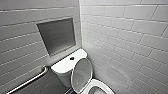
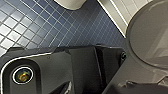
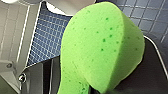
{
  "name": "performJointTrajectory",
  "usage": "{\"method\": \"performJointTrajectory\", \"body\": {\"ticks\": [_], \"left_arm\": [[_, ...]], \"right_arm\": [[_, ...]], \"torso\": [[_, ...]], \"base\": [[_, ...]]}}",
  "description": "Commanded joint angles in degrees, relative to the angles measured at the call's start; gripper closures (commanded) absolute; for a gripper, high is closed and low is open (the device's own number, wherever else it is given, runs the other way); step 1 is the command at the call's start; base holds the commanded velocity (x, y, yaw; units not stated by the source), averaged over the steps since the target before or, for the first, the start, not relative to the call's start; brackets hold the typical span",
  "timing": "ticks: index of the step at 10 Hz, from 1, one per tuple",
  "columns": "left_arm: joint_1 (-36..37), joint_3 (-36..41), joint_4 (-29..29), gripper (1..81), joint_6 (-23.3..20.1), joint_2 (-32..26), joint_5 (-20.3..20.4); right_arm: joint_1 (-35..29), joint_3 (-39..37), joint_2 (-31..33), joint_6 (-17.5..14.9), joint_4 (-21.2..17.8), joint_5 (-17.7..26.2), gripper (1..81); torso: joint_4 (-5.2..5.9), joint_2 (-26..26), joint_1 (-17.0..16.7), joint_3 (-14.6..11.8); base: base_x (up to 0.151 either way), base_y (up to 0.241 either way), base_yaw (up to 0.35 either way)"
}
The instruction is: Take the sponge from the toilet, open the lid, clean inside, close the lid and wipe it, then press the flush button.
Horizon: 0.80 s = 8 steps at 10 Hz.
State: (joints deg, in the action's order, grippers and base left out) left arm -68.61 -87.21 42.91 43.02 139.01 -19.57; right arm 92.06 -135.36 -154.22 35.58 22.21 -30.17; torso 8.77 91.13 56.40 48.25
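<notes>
The lid (image 1: 82, 75) stands raised, leaning back toward the tank (image 1: 65, 67). That leaves the bowl (image 1: 101, 87) in front of the tank open. I judge the opening step done and the inside cleaning to be the step in hand.

The flush button (image 1: 72, 58) sits in the middle of the tank top with nothing on or near it, free to be pressed last.

The sponge (image 3: 100, 47) is not on the tank or the lid. It hangs over the dark floor tiles (image 3: 47, 37), though how far from the tank I cannot tell. It is buckled into a curve, which suggests the right tool (image 3: 100, 90) is pinching its lower edge, a firm hold suited to scrubbing.

I cannot tell whether the left tool is spread or pressed together.

A grab bar (image 1: 27, 81) runs along the wall to the left of the tank, clear of the work.
</notes>
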Motion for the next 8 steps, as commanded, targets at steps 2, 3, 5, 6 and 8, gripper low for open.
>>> {"method": "performJointTrajectory", "body": {"ticks": [2, 3, 5, 6, 8], "left_arm": [[-0.3, -3.6, 1.6, 1.0, -1.3, 2.3, -2.9], [-1.4, -6.0, 1.6, 1.0, -2.1, 3.9, -2.8], [-2.9, -11.1, 1.6, 1.0, -2.8, 7.5, -2.4], [-3.5, -13.6, 1.6, 1.0, -2.8, 9.3, -2.4], [-4.8, -19.8, 1.6, 1.0, -2.9, 13.3, -2.1]], "right_arm": [[1.3, -4.2, -1.2, -0.1, 3.4, 2.5, 81.1], [1.8, -6.2, -2.3, -0.1, 3.5, 2.5, 81.1], [2.6, -11.9, -5.6, 0.3, 3.5, 2.5, 81.1], [3.0, -13.9, -6.8, 0.4, 3.5, 2.5, 81.1], [3.3, -14.7, -7.6, -0.2, 3.8, 2.5, 81.1]], "torso": [[0.0, 0.0, 0.0, 0.0], [0.0, -5.7, -3.7, 0.0], [0.0, -7.2, -4.7, 0.0], [0.0, -9.1, -5.9, -3.3], [0.0, -12.5, -8.1, -6.6]], "base": [[0.0, 0.0, 0.0], [0.0, 0.0, 0.0], [0.0, 0.0, 0.0], [0.0, 0.0, 0.0], [0.0, 0.0, 0.0]]}}
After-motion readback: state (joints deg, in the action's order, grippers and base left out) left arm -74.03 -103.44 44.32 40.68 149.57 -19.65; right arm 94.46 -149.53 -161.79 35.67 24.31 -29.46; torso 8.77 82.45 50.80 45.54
